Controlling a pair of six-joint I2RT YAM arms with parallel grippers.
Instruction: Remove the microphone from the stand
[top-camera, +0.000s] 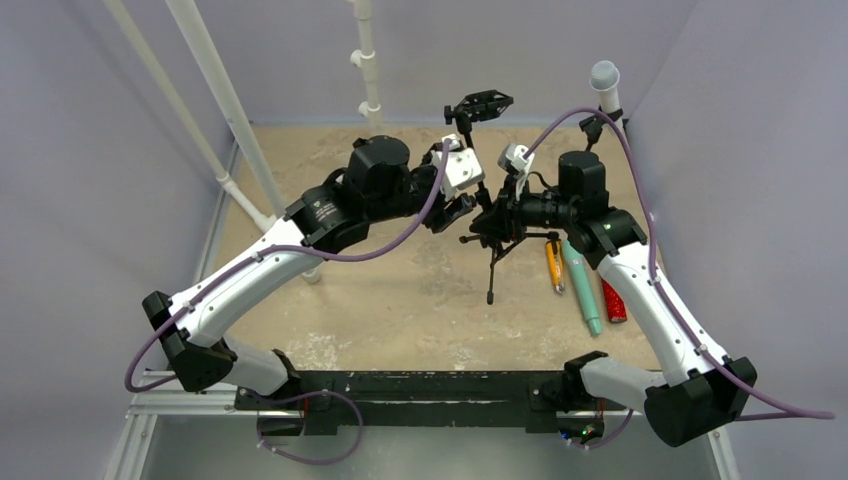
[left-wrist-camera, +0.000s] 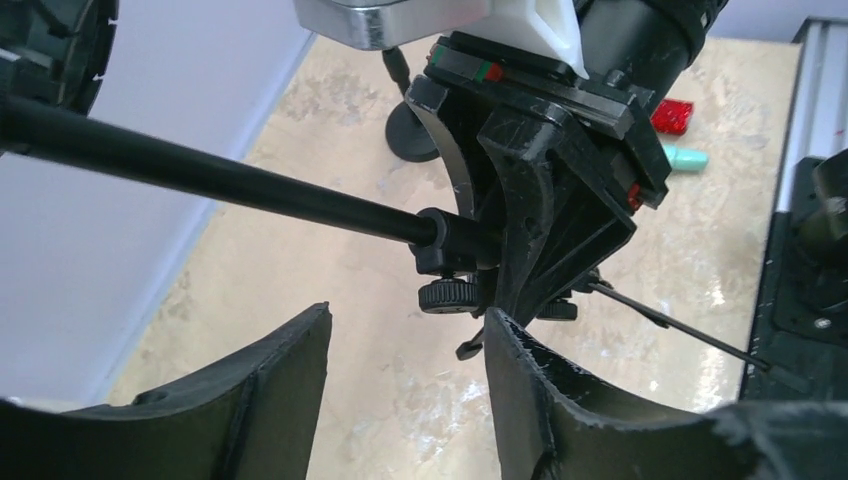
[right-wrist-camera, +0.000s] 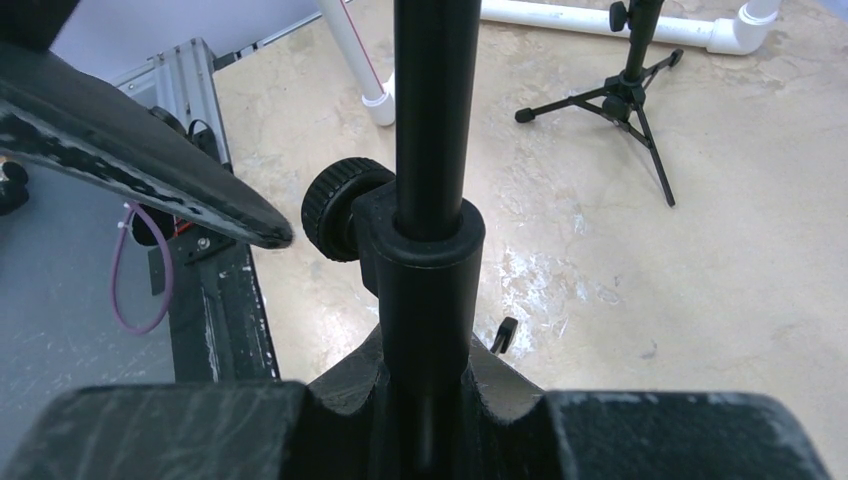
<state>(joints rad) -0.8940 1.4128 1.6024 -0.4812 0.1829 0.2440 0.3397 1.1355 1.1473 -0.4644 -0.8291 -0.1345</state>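
A black tripod stand is on the sandy table, its pole rising toward the camera. The black clip at its top looks empty. My right gripper is shut on the pole's thick collar, just below a knob. My left gripper is open beside the stand's joint, with the knob between its fingertips. A white microphone with a grey head stands upright at the back right, with a black clip on it lower down.
An orange pen-like item, a long teal item and a red item lie right of the stand. A second tripod stands by white PVC pipes. A round black base sits behind the right gripper.
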